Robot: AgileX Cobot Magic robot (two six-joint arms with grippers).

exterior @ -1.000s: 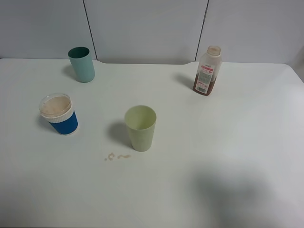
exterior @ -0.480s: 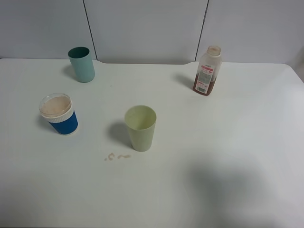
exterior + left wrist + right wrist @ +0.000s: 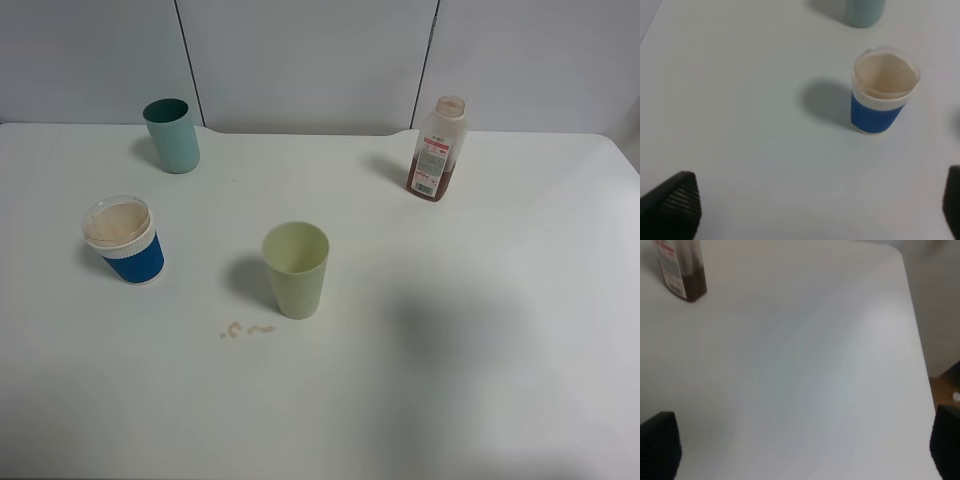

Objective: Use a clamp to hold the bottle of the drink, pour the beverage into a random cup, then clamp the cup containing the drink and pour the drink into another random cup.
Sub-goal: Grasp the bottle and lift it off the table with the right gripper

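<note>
White counter (image 3: 520, 250) lies under me, and both pairs of my jaws hang above it spread wide, gripping nothing. My left jaws show only as two dark ribbed tips at the edges of the left wrist view, and my right jaws show the same way in the right wrist view. Neither arm appears in the high view. The bottle of the drink (image 3: 437, 150) stands upright toward the far right of the counter, with the brown beverage (image 3: 431, 186) filling only its lowest part; it sits well apart from my right jaws. The short blue cup (image 3: 125, 240) with its white band and clear rim stands upright on the left side, ahead of my left jaws and clear of them. Its inside looks pale tan, and I cannot tell whether that is liquid. The teal tumbler (image 3: 172, 135) stands upright beyond it, near the far left edge. A pale green tumbler (image 3: 296, 270) stands near the middle, well apart from the others, with a few small brownish drops (image 3: 246, 329) on the counter near its base.
</note>
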